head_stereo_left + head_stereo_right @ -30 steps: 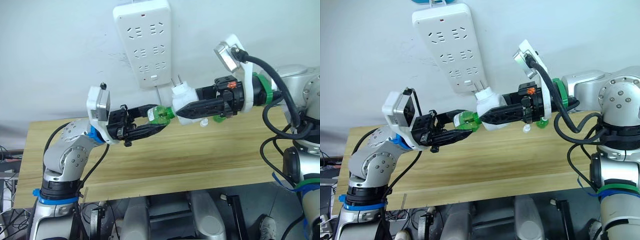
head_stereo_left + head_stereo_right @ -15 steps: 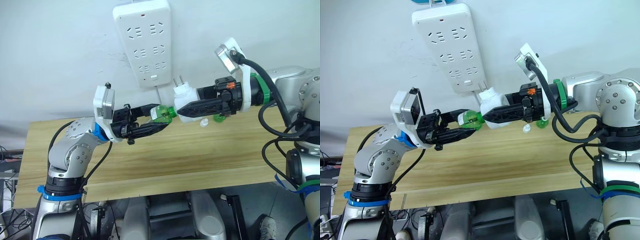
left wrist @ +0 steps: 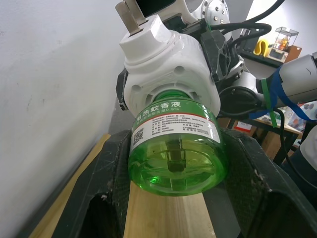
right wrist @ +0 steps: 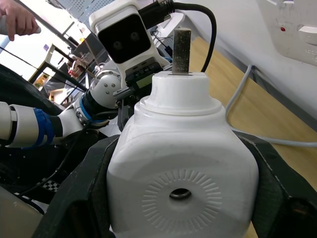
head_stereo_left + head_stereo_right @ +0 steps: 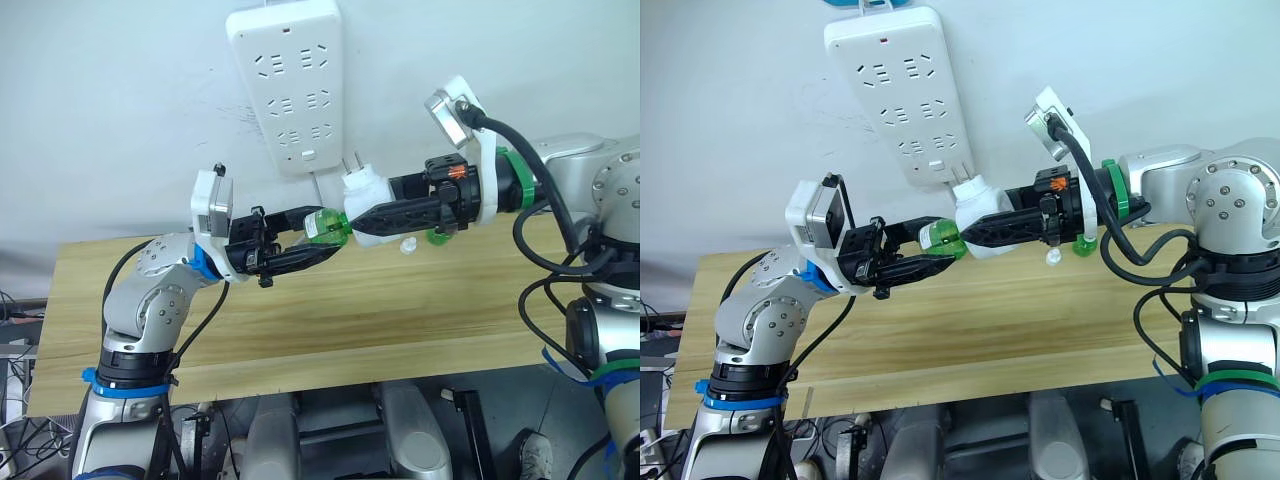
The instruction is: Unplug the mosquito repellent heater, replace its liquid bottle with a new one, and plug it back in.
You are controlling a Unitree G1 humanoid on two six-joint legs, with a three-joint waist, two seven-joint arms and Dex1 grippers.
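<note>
The white mosquito repellent heater (image 5: 366, 203) hangs unplugged in mid-air below the power strip, prongs up, and my right gripper (image 5: 362, 212) is shut on its sides. The new liquid bottle (image 5: 322, 226), green and capless, has its neck in the heater's underside (image 3: 163, 64). My left gripper (image 5: 325, 232) is shut on that bottle's body (image 3: 173, 148). The old one (image 5: 437, 237), green with a white cap (image 5: 407, 245) beside it, lies on the table behind my right gripper, partly hidden by it.
A long white power strip (image 5: 290, 85) hangs on the wall above, its cable (image 5: 316, 185) running down behind the heater. The wooden table (image 5: 330, 320) lies under both arms. A person's hand (image 4: 17, 20) shows far off in the right wrist view.
My left arm has drawn in to the right, toward the heater, keeping the bottle at the heater's underside. The right gripper and heater have barely moved.
</note>
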